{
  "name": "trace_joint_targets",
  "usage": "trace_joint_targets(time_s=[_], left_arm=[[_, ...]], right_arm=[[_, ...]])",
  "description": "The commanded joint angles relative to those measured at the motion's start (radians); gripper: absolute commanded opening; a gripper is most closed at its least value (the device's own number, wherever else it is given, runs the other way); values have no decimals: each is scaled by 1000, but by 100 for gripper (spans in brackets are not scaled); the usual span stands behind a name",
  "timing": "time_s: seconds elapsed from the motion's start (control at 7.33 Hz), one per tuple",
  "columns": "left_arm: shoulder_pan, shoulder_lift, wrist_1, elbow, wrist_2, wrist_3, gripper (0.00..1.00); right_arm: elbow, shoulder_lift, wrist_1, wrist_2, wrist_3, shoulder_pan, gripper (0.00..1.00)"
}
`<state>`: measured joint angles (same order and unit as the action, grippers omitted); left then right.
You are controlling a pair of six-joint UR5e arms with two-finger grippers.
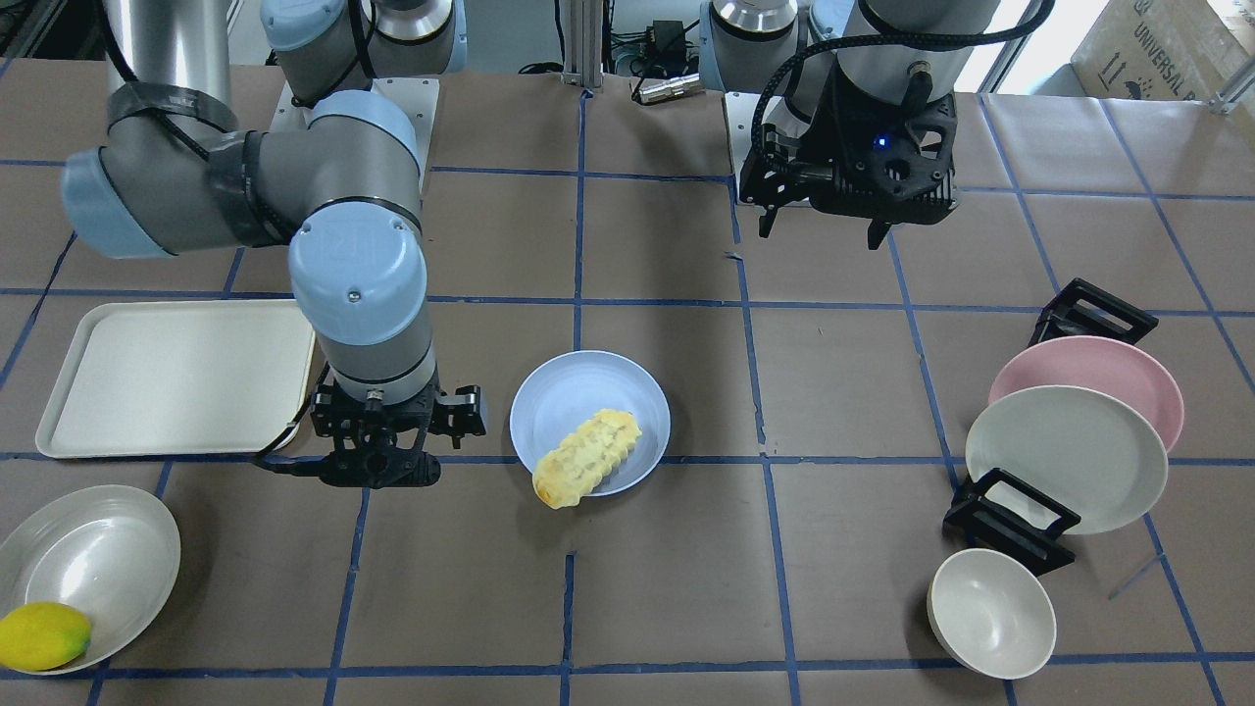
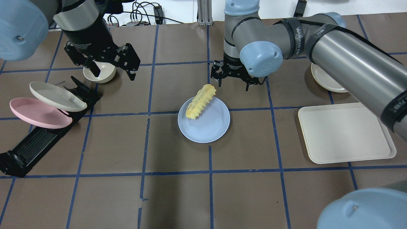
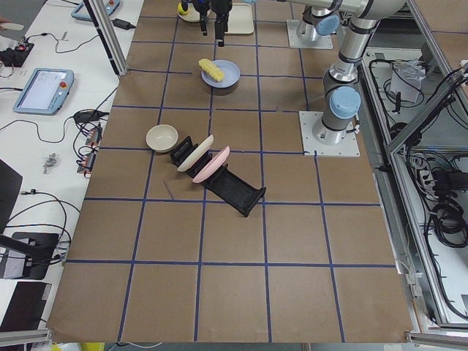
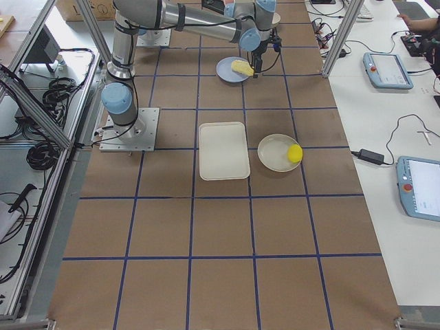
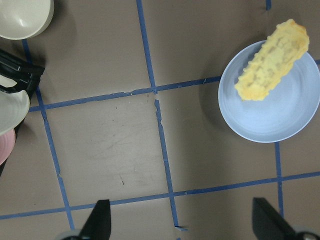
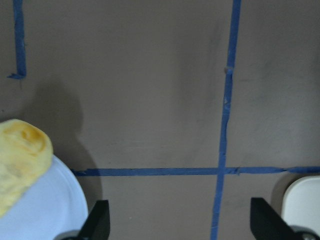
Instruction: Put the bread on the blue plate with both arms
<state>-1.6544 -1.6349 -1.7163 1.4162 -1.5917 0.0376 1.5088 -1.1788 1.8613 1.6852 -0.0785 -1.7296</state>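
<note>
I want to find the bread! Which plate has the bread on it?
The blue plate in the middle of the table holds the bread, one end poking over its rim. The pink plate and cream-white plate lean in the black rack, empty.

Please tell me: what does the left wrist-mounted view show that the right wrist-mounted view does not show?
Only the left wrist view shows the whole blue plate, the full bread with one end over the plate's rim, a cream bowl and the edge of the plate rack. Only the right wrist view shows a corner of the cream tray. Both share the plate, the bread, brown table paper with blue tape lines, and open fingertips.
</note>
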Motion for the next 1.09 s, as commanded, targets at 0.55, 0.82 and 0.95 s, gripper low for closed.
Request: trace_joint_targets(time_s=[0.55, 0.82, 0.95], left_arm=[[-5, -28, -26, -51, -10, -47, 100], [12, -25, -25, -45, -20, -42, 100], [12, -16, -28, -42, -7, -47, 100]], right_arm=[[94, -212, -13, -37, 128, 215, 99], [162, -294, 5, -44, 135, 290, 100], [137, -295, 6, -76, 131, 303, 100]])
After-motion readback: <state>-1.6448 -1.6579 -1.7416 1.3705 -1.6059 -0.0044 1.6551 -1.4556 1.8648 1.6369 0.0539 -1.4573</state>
